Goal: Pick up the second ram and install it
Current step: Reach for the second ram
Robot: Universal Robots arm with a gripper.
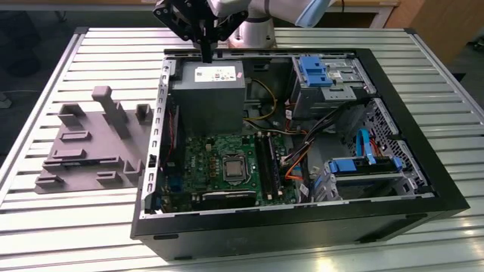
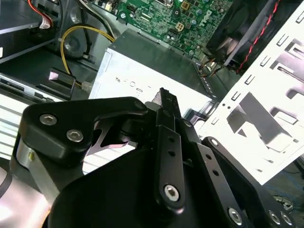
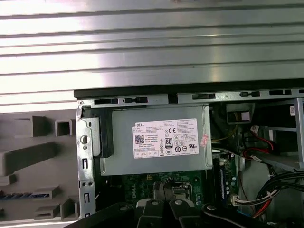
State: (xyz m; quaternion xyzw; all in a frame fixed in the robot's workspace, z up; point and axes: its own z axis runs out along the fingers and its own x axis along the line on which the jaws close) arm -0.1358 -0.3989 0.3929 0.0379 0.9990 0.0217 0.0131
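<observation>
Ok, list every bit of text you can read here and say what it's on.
White label on the grey power supply: "DELL" and "80"; the other printed lines and marks are too small to read.
Pink sticker beside that label: too small to read.
Green motherboard: "DELL"; other markings too small to read.

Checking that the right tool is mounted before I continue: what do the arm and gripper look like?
The arm is pale silver-grey tubing with a light blue joint cap. The gripper is matte black, built of jointed link bars fastened with silver screws.
</observation>
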